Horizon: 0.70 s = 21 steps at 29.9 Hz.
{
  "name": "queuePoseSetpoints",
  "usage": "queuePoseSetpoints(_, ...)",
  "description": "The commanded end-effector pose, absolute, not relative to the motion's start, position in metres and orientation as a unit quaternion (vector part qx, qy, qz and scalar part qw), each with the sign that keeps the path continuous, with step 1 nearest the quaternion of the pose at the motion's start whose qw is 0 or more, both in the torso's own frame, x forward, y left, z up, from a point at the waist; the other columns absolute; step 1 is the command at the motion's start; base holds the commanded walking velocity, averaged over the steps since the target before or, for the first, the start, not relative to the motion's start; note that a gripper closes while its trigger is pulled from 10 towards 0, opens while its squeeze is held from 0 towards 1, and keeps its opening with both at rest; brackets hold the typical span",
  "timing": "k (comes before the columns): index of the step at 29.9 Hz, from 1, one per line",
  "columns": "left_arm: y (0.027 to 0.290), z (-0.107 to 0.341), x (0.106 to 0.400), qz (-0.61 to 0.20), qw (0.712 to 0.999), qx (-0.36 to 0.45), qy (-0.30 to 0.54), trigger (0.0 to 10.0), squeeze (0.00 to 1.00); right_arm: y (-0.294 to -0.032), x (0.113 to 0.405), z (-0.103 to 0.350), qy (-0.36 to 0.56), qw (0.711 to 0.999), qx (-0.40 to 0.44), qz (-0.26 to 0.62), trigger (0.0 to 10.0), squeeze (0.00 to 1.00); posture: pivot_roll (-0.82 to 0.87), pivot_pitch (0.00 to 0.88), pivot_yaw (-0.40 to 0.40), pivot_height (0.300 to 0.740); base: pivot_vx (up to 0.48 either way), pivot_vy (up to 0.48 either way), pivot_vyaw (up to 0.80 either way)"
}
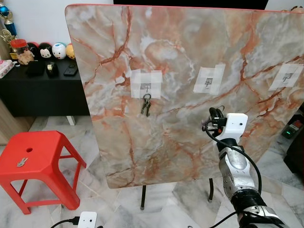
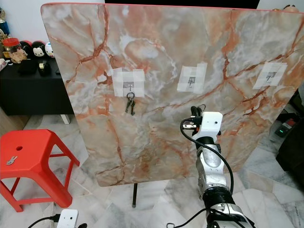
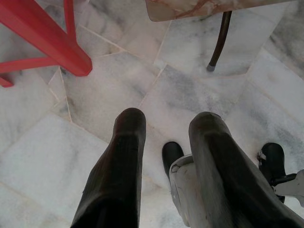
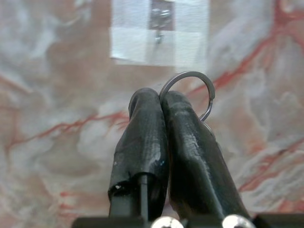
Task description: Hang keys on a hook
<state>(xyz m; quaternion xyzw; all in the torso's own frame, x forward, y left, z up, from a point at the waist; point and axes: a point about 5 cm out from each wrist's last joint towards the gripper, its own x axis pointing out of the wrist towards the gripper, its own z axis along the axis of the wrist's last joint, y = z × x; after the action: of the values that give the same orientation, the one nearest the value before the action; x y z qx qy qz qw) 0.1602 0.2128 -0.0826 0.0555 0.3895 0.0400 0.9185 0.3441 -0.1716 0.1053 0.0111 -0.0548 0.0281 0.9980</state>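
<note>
Key ring (image 4: 190,88) is pinched in my right claw (image 4: 159,102), whose two black fingers (image 4: 142,137) are pressed tight together with the metal loop arching out above their tips. I hold it up in front of the marble board (image 1: 190,71), which stands upright on thin dark legs, and the middle hook (image 4: 159,21) on its white tape patch sits at twelve o'clock from the ring, apart from it. On the board's left hook (image 1: 147,87) another bunch of keys (image 1: 146,105) already hangs, and a third taped hook (image 1: 286,76) sits toward the board's three o'clock edge. My left claw (image 3: 166,156) hangs low over the marble floor (image 3: 95,95) with its fingers parted and nothing between them. At eight o'clock from the board stands a red stool (image 1: 35,161) with a bunch of keys lying on its seat.
</note>
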Motion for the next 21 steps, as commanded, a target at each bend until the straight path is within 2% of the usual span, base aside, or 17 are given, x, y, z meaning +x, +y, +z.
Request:
queuePoseSetpoints(1,0.2113,-0.0846,0.1567,0.043,0.916,0.052,0.395,10.0,0.00,-0.1732,0.3429,0.1097,-0.070,0.997,-0.003,0.033,10.0,0.00,-0.01,0.000,-0.072,0.740,0.000,0.000,0.00)
queuePoseSetpoints(13,0.2174,-0.0841,0.1554,0.045,0.915,0.052,0.398,10.0,0.00,-0.1749,0.3420,0.1082,-0.067,0.997,-0.003,0.031,10.0,0.00,-0.01,0.000,-0.072,0.740,0.000,0.000,0.00)
queuePoseSetpoints(21,0.2159,-0.0850,0.1541,0.043,0.914,0.052,0.400,10.0,0.00,-0.1750,0.3414,0.1067,-0.065,0.997,-0.002,0.029,10.0,0.00,-0.01,0.000,-0.072,0.740,0.257,0.000,0.00)
